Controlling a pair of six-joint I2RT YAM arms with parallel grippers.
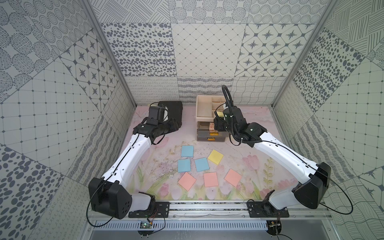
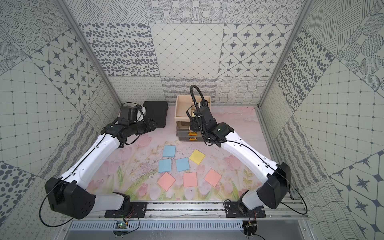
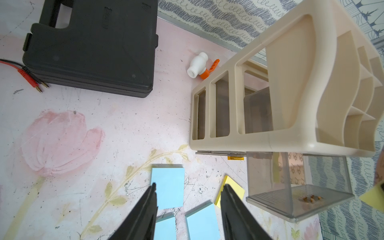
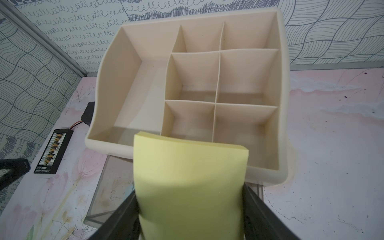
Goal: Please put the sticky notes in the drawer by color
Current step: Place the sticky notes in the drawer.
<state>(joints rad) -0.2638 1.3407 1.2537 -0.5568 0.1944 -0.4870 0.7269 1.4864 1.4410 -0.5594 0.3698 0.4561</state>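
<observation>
The cream drawer cabinet (image 1: 202, 108) stands at the back of the table, and its top smoky drawer (image 3: 299, 199) is pulled out. My right gripper (image 4: 190, 191) hangs over that open drawer, holding a yellow sticky note (image 4: 190, 166) that bows between its fingers. On the mat in front lie three blue notes (image 1: 187, 151), (image 1: 184, 165), (image 1: 202, 164). One yellow note (image 1: 215, 157) lies there too, and three pink notes (image 1: 187, 181), (image 1: 211, 179), (image 1: 233, 177). My left gripper (image 3: 189, 185) hovers left of the cabinet, open with nothing between its fingers.
A flat black case (image 1: 172, 112) lies at the back left, behind my left arm. A white and orange valve (image 3: 199, 67) sits between the case and the cabinet. Red plug leads (image 3: 31, 79) lie by the case. A black connector board (image 4: 52, 153) lies on the mat left of the case.
</observation>
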